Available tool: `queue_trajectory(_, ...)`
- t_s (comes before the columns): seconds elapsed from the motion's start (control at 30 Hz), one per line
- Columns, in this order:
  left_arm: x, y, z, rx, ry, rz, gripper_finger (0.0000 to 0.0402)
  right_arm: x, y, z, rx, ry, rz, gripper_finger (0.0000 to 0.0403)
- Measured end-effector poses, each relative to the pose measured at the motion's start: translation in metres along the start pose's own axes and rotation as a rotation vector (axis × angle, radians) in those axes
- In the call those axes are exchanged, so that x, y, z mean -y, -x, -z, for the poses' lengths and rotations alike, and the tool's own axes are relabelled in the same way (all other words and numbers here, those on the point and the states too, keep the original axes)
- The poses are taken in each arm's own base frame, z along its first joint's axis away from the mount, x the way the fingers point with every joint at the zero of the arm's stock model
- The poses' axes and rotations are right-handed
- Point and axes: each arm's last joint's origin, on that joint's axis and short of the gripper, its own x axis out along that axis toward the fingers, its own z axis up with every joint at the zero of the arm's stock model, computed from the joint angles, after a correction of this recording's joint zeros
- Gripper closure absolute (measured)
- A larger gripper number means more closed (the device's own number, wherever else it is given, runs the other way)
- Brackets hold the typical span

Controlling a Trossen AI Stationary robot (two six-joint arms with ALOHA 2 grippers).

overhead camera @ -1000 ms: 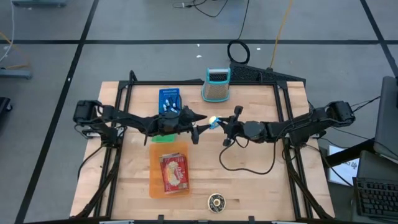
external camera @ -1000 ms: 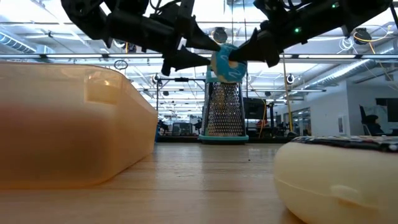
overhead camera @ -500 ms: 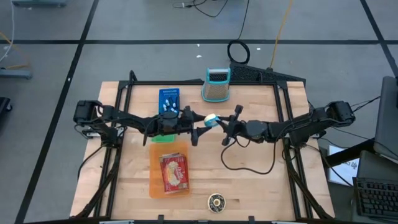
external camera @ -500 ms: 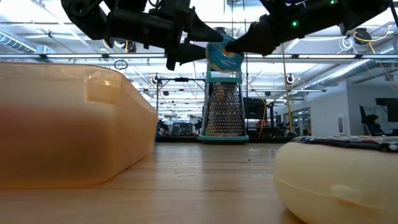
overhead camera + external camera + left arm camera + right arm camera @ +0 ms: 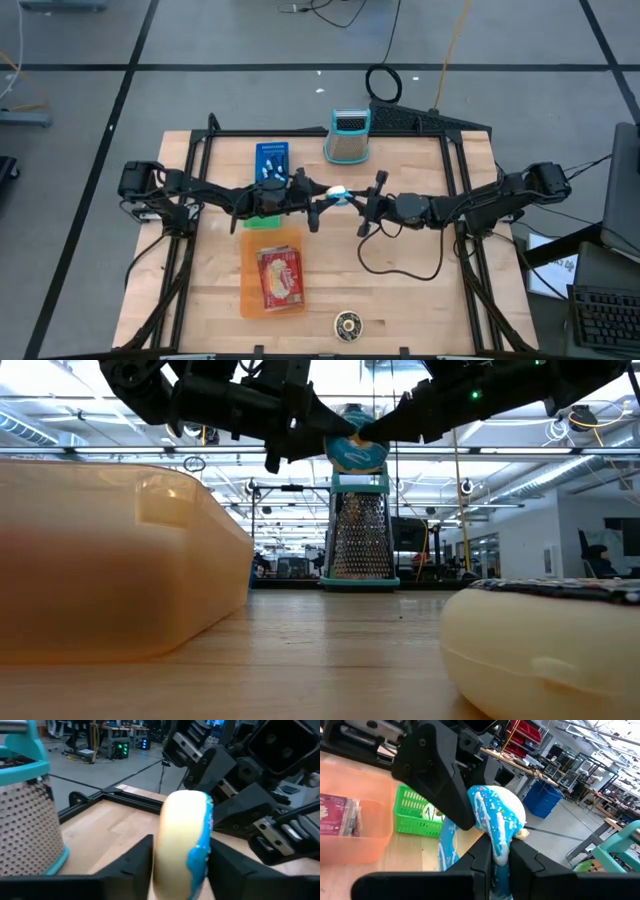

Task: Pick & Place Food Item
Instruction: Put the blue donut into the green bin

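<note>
A donut (image 5: pixel 340 191) with blue sprinkled icing hangs high over the middle of the table, between my two grippers. My right gripper (image 5: pixel 352 197) comes level from the table's right and is shut on it. My left gripper (image 5: pixel 326 195) comes level from the left, and its two fingers stand around the donut (image 5: pixel 182 840), one against each flat face. In the low view the donut (image 5: pixel 355 448) shows well above the tabletop. My left gripper has the donut between its two fingers (image 5: pixel 140 857), one on the plain face and one on the iced face (image 5: pixel 202 855). The fingers come level from the table's left. The donut stands on edge between them, clear of the table. My right gripper pinches the donut's rim at the iced side (image 5: pixel 500 845) between its two fingers (image 5: pixel 482 852), level from the table's right. The donut sticks out beyond the fingertips, lifted clear.
An orange container (image 5: pixel 250 290) with a red packet stands near the front, left of centre. A green basket (image 5: pixel 262 222) and a blue packet (image 5: pixel 271 158) lie under and behind my left arm. A grater (image 5: pixel 347 135) stands at the far edge, and a small round thing (image 5: pixel 347 323) at the front.
My left gripper's fingers have closed in on the donut from wide apart. My right gripper has rolled its wrist, turning the donut in the low view and carrying it a little toward the left gripper.
</note>
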Motion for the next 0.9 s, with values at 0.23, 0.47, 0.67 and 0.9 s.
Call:
queue_trajectory(0.23,-0.002,0.004,-0.006,-0.012,-0.004,0.029,0.0337,-0.001,0.001,0.002,-0.031,-0.097,-0.020,0.0349)
queue_trajectory(0.47,-0.012,0.015,-0.019,-0.069,-0.007,-0.012,0.0377,0.002,0.009,-0.001,-0.028,-0.251,-0.146,0.0245)
queue_trajectory(0.67,-0.019,0.036,-0.031,-0.165,0.001,-0.057,0.0370,0.012,0.025,-0.004,-0.091,-0.254,-0.160,0.0179)
queue_trajectory(0.9,-0.021,0.068,-0.044,-0.262,-0.014,-0.096,0.0367,0.021,0.044,0.004,-0.136,-0.274,-0.166,0.0166)
